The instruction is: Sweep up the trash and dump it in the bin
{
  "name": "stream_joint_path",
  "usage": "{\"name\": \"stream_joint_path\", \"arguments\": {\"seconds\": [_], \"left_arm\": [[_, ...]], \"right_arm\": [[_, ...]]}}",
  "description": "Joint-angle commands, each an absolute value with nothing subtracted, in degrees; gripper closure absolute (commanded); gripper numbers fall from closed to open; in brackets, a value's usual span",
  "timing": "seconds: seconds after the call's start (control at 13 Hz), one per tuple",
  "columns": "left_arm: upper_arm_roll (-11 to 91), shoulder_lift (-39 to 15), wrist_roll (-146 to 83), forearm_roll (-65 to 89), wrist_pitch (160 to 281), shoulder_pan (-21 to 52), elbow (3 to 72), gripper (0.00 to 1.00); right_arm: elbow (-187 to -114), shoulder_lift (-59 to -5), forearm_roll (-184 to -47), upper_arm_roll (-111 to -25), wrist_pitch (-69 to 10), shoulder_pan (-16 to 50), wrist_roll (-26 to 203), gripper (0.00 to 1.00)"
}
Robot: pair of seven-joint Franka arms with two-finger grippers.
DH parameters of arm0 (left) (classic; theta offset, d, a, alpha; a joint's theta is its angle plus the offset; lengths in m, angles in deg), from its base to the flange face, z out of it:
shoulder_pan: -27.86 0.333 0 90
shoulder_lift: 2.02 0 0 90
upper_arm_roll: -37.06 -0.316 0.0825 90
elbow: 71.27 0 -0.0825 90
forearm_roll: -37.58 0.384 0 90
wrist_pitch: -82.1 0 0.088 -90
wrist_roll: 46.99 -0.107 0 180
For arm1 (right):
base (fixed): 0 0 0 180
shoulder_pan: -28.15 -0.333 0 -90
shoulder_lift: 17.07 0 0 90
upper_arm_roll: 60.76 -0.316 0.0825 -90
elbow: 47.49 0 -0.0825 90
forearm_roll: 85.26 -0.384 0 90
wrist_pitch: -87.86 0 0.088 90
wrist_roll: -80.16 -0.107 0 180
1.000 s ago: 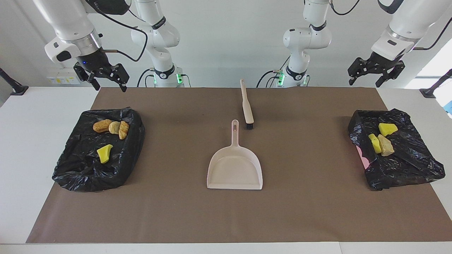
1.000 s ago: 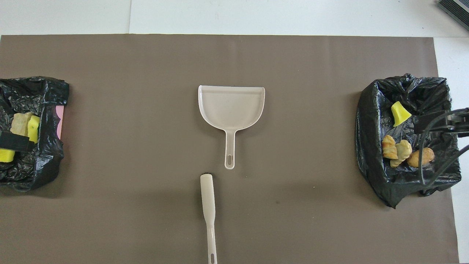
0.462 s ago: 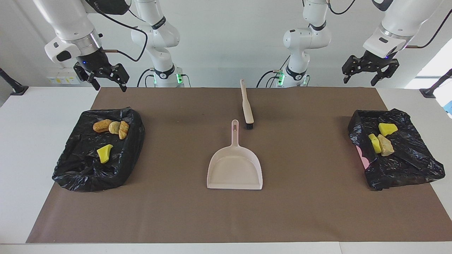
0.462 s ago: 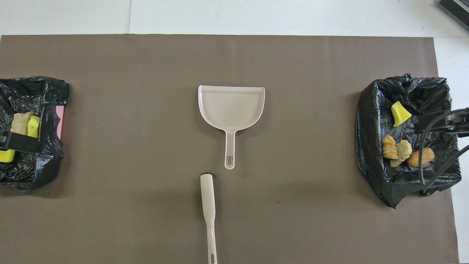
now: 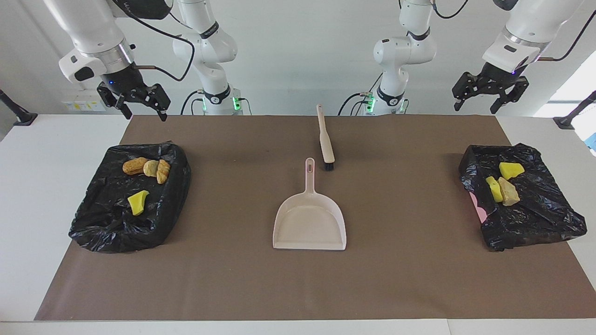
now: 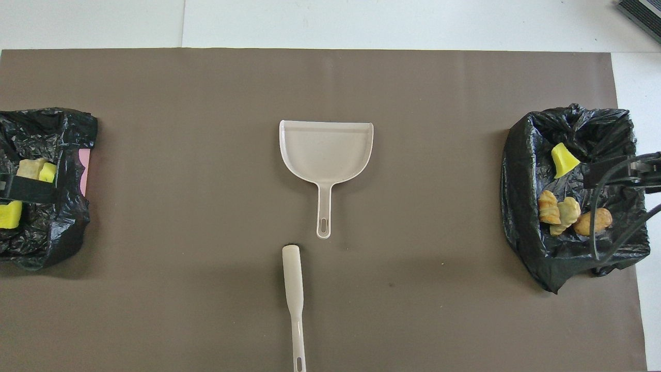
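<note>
1. the task looks all but finished: no trash (image 5: 138, 203) lies loose on the brown mat (image 5: 400, 279), so the main risk i judge is an arm coming down and catching a bag.
2. the right gripper (image 5: 135, 103) hangs with fingers apart and empty over the table edge by the black-bagged bin (image 5: 102, 223) at its end; a careless drop could snag the loose plastic and spill the lumps.
3. the left gripper (image 5: 489, 90) is likewise spread and empty, above the other bagged bin (image 5: 540, 218); same hazard there.
4. the dustpan (image 5: 309, 223) lies empty at mid-table, with the brush (image 5: 325, 139) just beside its handle tip.
5. relative to the dustpan, all trash sits well apart: four lumps in one bin, three lumps (image 5: 503, 184) in the other.
</note>
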State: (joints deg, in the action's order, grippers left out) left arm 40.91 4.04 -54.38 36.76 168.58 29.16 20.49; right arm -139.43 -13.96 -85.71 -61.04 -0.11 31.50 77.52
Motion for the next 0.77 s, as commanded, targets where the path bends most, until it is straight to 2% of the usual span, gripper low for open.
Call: {"name": "stream_joint_path", "arguments": {"seconds": [0.0,0.69], "left_arm": [[40.7,3.7,-53.9,36.0,169.1,29.1,19.8,0.00],[40.8,3.8,-54.0,36.6,168.4,29.5,19.9,0.00]], "right_arm": [[-140.5,-13.1,-85.8,-61.3,-0.9,31.7,77.1,0.00],[-140.5,-13.1,-85.8,-61.3,-0.9,31.7,77.1,0.00]]}}
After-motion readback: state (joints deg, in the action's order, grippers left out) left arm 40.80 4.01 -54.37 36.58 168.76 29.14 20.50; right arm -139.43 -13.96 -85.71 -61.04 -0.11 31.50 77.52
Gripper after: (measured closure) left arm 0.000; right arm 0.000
